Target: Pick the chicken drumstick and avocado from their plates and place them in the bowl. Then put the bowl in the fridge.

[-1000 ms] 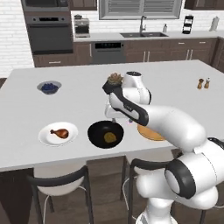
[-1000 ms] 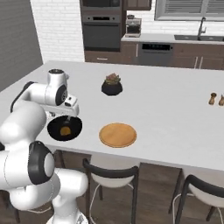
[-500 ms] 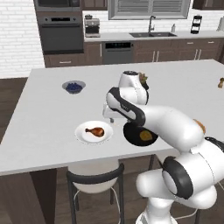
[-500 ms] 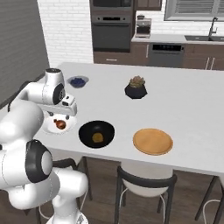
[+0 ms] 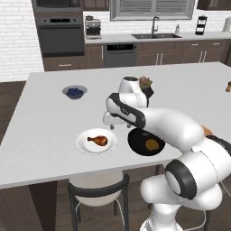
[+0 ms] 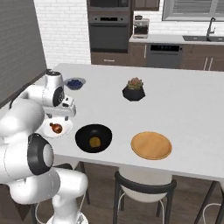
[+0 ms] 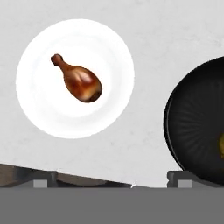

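The chicken drumstick [image 7: 79, 83] lies on the glossy white plate [image 7: 52, 105], bone end pointing away from the bowl. Beside it sits the black bowl [image 7: 192, 118] with the avocado [image 6: 95, 141] inside. My gripper [image 7: 116, 181] hovers over the counter between plate and bowl, open, its two tips wide apart with nothing between them. From the left base, the gripper [image 5: 111, 123] hangs just behind the drumstick [image 5: 99, 140], the plate [image 5: 85, 144] and the bowl [image 5: 137, 139]. The tan wood plate [image 6: 151, 145] lies bare to the bowl's right. No fridge handle or door is in view.
A small grey-blue berry bowl [image 6: 75, 83] and a faceted black plant pot [image 6: 134, 89] stand further back on the white island [image 6: 188, 105]. A tall grey slab [image 6: 19, 43] rises at the left. Stools [image 6: 144, 192] stand at the near edge.
The base has driven, so the whole scene has shifted. The hand has swung from above the black bowl toward the white plate with the drumstick. The avocado stays in the bowl.
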You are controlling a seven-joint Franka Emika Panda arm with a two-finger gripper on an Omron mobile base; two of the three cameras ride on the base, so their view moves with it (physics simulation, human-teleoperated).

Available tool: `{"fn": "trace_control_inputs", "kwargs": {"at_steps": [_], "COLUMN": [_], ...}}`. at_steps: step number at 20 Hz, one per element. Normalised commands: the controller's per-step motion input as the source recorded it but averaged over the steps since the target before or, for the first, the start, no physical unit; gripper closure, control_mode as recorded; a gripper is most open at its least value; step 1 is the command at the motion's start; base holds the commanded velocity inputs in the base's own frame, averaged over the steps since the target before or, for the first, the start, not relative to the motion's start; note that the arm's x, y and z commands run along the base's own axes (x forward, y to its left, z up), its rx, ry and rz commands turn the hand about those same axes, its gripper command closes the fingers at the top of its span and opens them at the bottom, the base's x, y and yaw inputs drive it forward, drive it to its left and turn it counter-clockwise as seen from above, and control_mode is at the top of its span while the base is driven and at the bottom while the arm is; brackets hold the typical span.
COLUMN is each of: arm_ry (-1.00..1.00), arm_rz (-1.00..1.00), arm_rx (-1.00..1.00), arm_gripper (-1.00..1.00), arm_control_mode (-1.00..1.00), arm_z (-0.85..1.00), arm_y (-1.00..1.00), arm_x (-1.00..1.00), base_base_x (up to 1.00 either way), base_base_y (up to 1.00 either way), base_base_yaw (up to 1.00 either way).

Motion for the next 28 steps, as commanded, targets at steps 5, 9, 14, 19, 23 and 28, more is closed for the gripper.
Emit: {"fn": "trace_control_inputs", "kwargs": {"at_steps": [5, 9, 14, 19, 23, 28], "arm_ry": [0.08, -0.08, -0.01, 0.04, 0.0, 0.0], "arm_rz": [0.59, 0.35, 0.05, 0.03, 0.0, 0.0], "arm_rx": [0.01, -0.12, -0.25, -0.06, -0.01, 0.0], "arm_gripper": [-1.0, -1.0, -1.0, -1.0, -1.0, -1.0], "arm_control_mode": [-1.0, -1.0, -1.0, -1.0, -1.0, -1.0], "arm_z": [-0.47, -0.32, -0.33, -0.5, -0.25, -0.2], "arm_y": [0.09, 0.69, 0.77, 0.04, -0.01, -0.2], "arm_x": [0.98, 0.36, 0.24, 0.33, -0.1, -0.41], "base_base_x": [0.0, 0.0, 0.0, 0.0, 0.0, 0.0], "base_base_y": [0.0, 0.0, 0.0, 0.0, 0.0, 0.0], "base_base_yaw": [0.0, 0.0, 0.0, 0.0, 0.0, 0.0]}}
